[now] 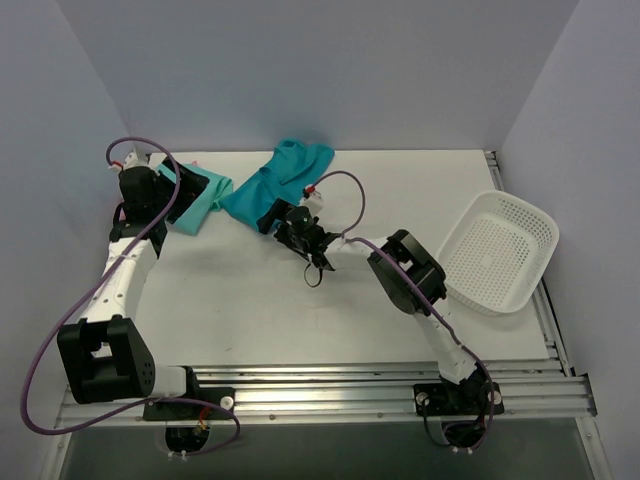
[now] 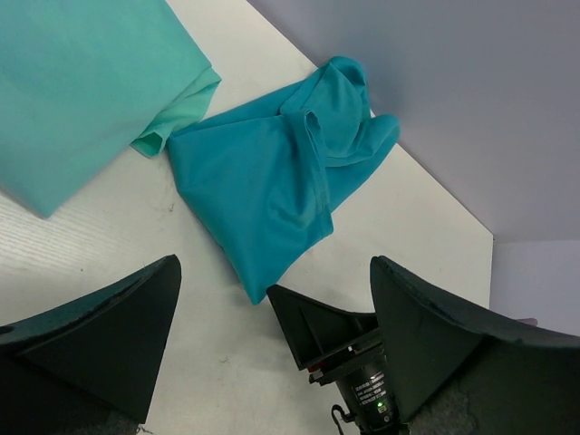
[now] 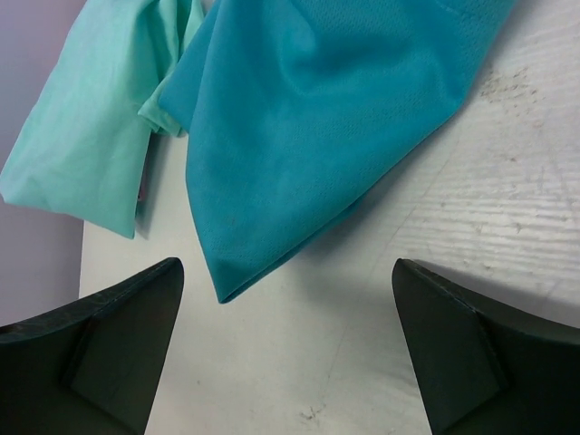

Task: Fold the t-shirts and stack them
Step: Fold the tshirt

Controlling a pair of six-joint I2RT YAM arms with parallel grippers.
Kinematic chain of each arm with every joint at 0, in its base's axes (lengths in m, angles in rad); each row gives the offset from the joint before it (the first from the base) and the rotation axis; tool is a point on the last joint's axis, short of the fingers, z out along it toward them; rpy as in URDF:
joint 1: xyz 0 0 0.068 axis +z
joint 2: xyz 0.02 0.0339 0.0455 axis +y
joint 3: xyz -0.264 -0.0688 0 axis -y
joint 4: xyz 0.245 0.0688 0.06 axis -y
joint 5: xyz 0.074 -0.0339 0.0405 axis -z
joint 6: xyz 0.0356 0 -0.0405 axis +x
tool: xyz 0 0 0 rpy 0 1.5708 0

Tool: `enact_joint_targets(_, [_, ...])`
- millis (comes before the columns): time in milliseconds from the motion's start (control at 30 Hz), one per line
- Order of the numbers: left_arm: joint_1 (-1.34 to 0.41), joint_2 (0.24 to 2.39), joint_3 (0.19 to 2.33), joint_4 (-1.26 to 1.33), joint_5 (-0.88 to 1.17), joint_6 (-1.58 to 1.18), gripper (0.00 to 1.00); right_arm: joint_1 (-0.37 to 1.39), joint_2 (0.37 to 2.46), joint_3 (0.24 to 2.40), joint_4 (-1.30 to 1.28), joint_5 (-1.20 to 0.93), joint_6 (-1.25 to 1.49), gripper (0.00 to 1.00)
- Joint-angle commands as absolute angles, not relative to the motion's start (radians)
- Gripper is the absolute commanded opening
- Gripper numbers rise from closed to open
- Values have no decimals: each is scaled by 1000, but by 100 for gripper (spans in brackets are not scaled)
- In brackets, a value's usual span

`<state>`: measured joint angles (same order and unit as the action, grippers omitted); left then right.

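A crumpled deep teal t-shirt (image 1: pixel 285 175) (image 2: pixel 272 181) (image 3: pixel 317 118) lies at the back middle of the table. A lighter mint t-shirt (image 1: pixel 197 203) (image 2: pixel 82 82) (image 3: pixel 91 136) lies folded just to its left, and the two touch. My left gripper (image 1: pixel 185 185) (image 2: pixel 274 272) hovers open over the mint shirt's area with nothing between its fingers. My right gripper (image 1: pixel 282 215) (image 3: pixel 285 267) is open, low over the table, just short of the teal shirt's near pointed corner. In the left wrist view the right gripper (image 2: pixel 335 335) shows next to that corner. A thin pink sliver (image 3: pixel 141 193) peeks from the mint shirt's edge.
A white perforated basket (image 1: pixel 500 250) sits tilted at the table's right edge. Walls close in the back and both sides. The right arm's forearm (image 1: pixel 405 270) crosses the table's middle right. A metal rail (image 1: pixel 350 385) runs along the near edge.
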<state>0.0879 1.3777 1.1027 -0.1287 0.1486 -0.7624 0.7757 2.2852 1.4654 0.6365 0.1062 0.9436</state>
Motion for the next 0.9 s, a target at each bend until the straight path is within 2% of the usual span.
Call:
enact_joint_targets(0, [95, 1384, 1091, -51, 176, -779, 94, 804, 2229, 1465, 597, 135, 951, 95])
enact_joint_targets(400, [95, 1388, 1085, -43, 173, -773, 94, 795, 2382, 1673, 520, 141, 936, 93])
enact_joint_targets(533, [95, 1401, 1086, -37, 175, -775, 94, 782, 2401, 1693, 512, 143, 936, 89])
enact_joint_targets(633, [95, 1411, 1088, -32, 176, -773, 94, 776, 2404, 1692, 515, 144, 933, 75])
enact_joint_targets(667, [95, 1413, 1088, -31, 178, -773, 94, 776, 2404, 1689, 517, 146, 933, 59])
enact_joint_targets(700, [97, 1416, 1086, -29, 179, -773, 94, 776, 2405, 1686, 517, 146, 936, 52])
enact_joint_targets(833, [97, 1424, 1086, -25, 179, -775, 94, 775, 2407, 1668, 519, 150, 940, 5])
enact_joint_targets(867, [95, 1424, 1085, -25, 181, -775, 94, 773, 2408, 1664, 518, 150, 942, 2])
